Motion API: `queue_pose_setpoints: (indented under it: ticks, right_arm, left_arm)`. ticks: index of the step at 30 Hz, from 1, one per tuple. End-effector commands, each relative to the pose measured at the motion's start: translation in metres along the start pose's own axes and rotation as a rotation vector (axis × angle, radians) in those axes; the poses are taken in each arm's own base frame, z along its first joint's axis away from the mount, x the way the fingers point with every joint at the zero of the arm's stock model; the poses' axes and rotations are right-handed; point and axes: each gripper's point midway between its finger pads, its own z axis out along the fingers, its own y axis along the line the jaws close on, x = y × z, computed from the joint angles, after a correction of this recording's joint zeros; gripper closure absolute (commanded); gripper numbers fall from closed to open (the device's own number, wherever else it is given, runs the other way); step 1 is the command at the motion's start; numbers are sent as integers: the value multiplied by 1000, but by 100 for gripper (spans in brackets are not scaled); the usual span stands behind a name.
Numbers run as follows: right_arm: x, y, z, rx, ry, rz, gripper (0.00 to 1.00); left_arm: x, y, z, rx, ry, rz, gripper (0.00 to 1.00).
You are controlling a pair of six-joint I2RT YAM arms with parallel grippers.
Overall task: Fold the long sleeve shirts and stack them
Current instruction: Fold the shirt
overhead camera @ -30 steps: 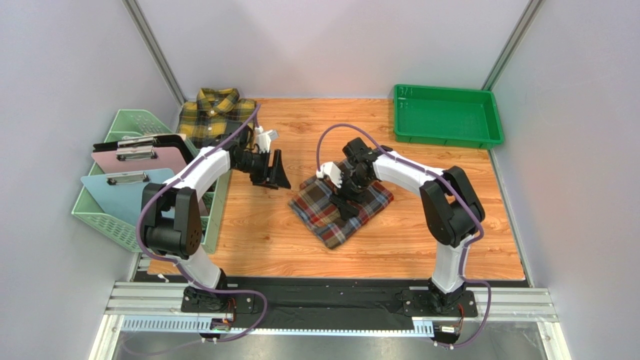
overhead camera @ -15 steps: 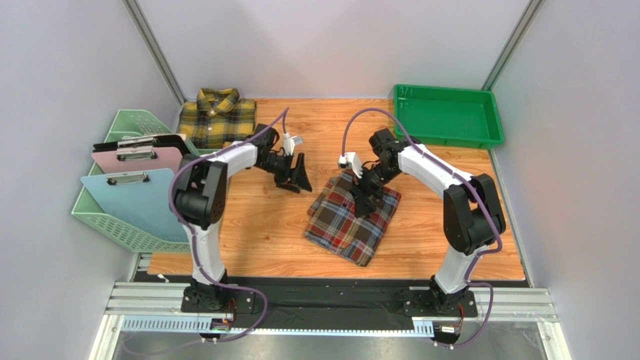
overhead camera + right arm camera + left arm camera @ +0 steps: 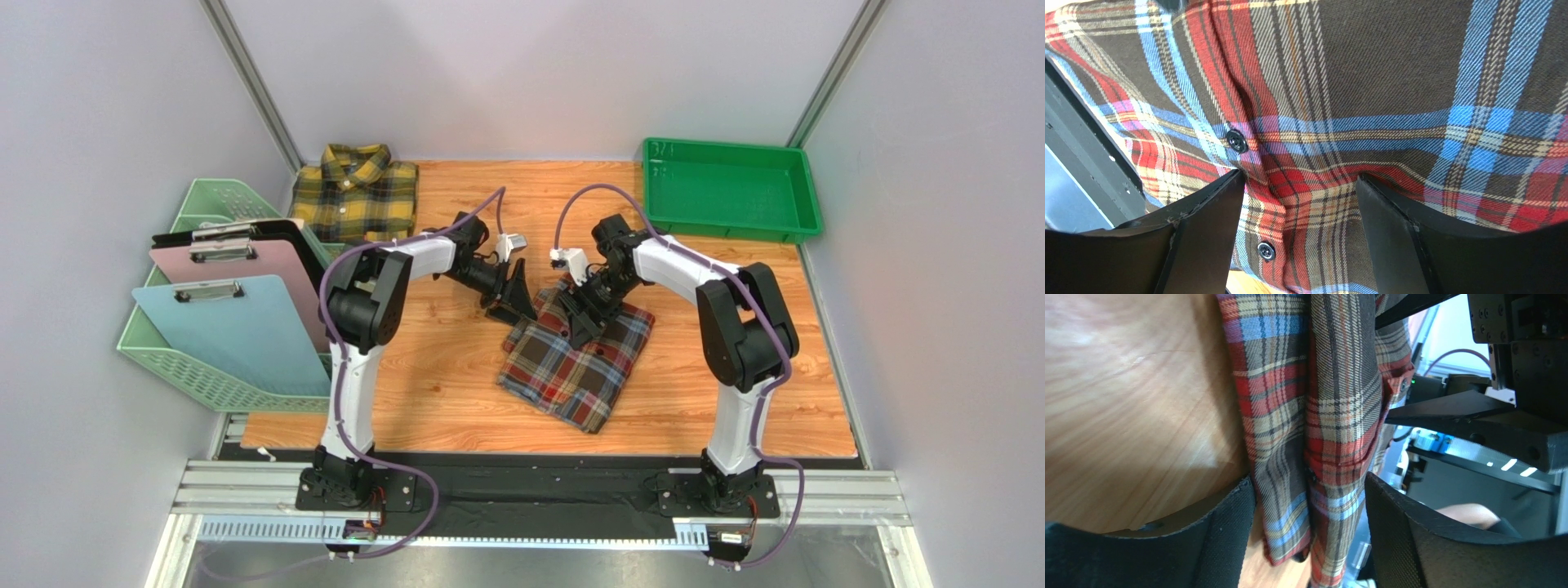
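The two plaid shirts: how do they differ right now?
The red shirt is red, brown and blue; the yellow shirt is yellow and dark. The red shirt lies askew in the middle; the yellow shirt sits in the far left corner. The open left claw and right claw are at the red shirt; nothing touches the yellow shirt. Both are folded plaid.

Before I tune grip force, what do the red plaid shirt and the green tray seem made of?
Red plaid shirt: woven cloth, likely cotton flannel, matte; diagonal weave lines and sewn buttons show. Green tray: probably moulded plastic, smooth; uniform colour, raised rim.
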Motion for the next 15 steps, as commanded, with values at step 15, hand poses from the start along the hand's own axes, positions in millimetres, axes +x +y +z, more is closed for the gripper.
queue_pose_setpoints:
  ticks: [15]
  right_arm:
    - [-14, -18, 9, 78, -12, 50, 28]
  left_arm:
    - [-16, -22, 33, 79, -1, 53, 48]
